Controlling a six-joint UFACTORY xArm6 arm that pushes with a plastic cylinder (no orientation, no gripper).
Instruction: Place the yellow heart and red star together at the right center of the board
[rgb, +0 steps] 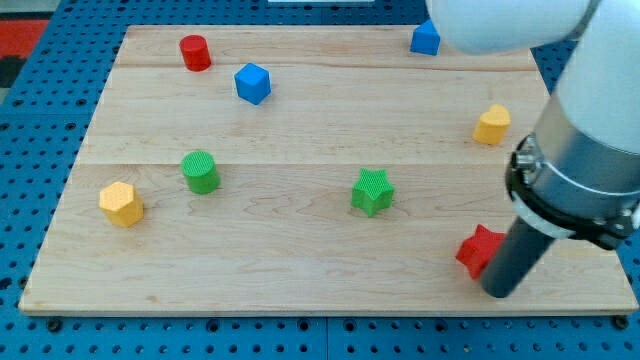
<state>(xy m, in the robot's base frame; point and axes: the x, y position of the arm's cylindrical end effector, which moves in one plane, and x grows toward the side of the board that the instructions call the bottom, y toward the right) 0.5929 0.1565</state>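
My tip (497, 291) touches the red star (478, 250) at the tabletop's (300, 250) lower right; the yellow heart (491, 125) sits well above. There are no fingers.

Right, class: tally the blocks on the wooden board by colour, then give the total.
Red: 2, the cylinder and star
Blue: 2, the cube and top-edge block
Yellow: 2, the heart and hexagon
Green: 2, the cylinder and star
Total: 8
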